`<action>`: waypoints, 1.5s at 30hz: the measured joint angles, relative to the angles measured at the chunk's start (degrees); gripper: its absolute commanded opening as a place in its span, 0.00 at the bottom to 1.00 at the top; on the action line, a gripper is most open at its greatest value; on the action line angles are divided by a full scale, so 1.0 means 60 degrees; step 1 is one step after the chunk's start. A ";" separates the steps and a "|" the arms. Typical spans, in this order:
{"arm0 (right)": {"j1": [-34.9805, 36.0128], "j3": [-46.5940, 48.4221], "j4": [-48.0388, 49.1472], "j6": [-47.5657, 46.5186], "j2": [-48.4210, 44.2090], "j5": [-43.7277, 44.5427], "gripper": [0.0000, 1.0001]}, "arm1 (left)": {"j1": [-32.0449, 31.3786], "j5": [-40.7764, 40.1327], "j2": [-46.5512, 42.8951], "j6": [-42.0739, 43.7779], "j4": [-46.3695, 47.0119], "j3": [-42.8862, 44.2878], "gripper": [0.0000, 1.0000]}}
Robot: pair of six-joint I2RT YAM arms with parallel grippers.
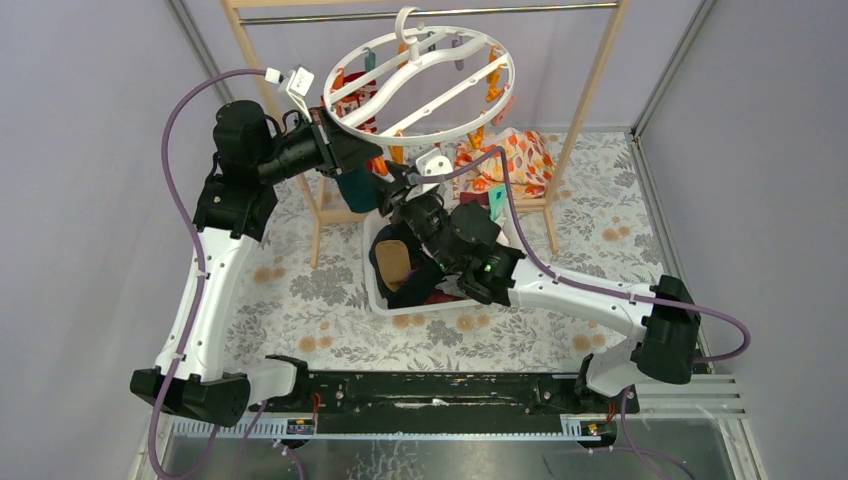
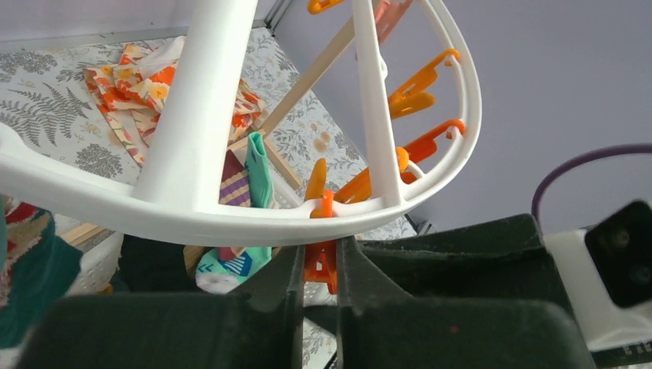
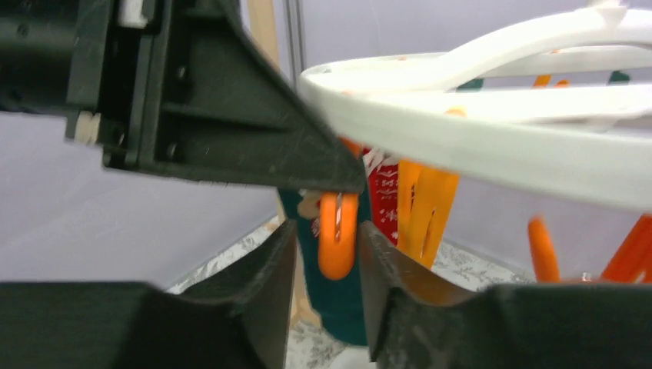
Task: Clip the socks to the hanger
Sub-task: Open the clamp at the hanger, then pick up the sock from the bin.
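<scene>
The white ring hanger [image 1: 420, 85] hangs from the rack bar, with orange clips dangling under its rim. My left gripper [image 1: 372, 158] is at the ring's near edge, shut on the top of an orange clip [image 2: 321, 261] just below the rim [image 2: 231, 219]. My right gripper [image 1: 396, 186] is right below it, open and empty. Its fingers straddle the lower end of that orange clip [image 3: 338, 244] with a small gap on the left. A dark teal sock [image 3: 346, 307] and a red sock with white pattern [image 3: 384, 192] hang from the ring behind the clip.
A white basket [image 1: 372, 285] under my right arm holds a tan sock [image 1: 393, 262] and dark socks. More socks hang on its far wall [image 2: 260, 169]. The orange leaf-print cloth [image 1: 515, 160] lies behind it. The wooden rack's posts [image 1: 590, 110] flank the hanger.
</scene>
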 measured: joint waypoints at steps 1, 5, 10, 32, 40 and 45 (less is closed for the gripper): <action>0.0011 -0.0066 -0.0033 0.0073 -0.0044 -0.0025 0.61 | -0.0007 -0.0073 0.0000 0.0018 0.0076 -0.0036 0.02; 0.0233 -0.0674 -0.0506 0.0182 -0.0492 -0.0124 0.71 | -0.0022 -0.0295 -0.0011 0.0102 0.0215 -0.0127 0.00; 0.0186 -0.1756 -0.1971 0.0415 -0.1960 -0.0408 0.70 | -0.0022 -0.0353 -0.0084 0.0270 0.0222 -0.0153 0.00; -0.2954 -0.2998 -0.7253 0.1683 -0.1555 -0.1967 0.67 | -0.0022 -0.0295 -0.0222 0.0925 0.0182 -0.0160 0.00; -0.4309 -0.3009 -0.6302 0.3071 -0.1333 -0.0597 0.61 | -0.0022 -0.0270 -0.0222 0.0933 0.0182 -0.0168 0.00; -0.4572 -0.2980 -0.5472 0.3184 -0.0510 0.0095 0.55 | -0.0022 -0.0229 -0.0226 0.0933 0.0182 -0.0171 0.00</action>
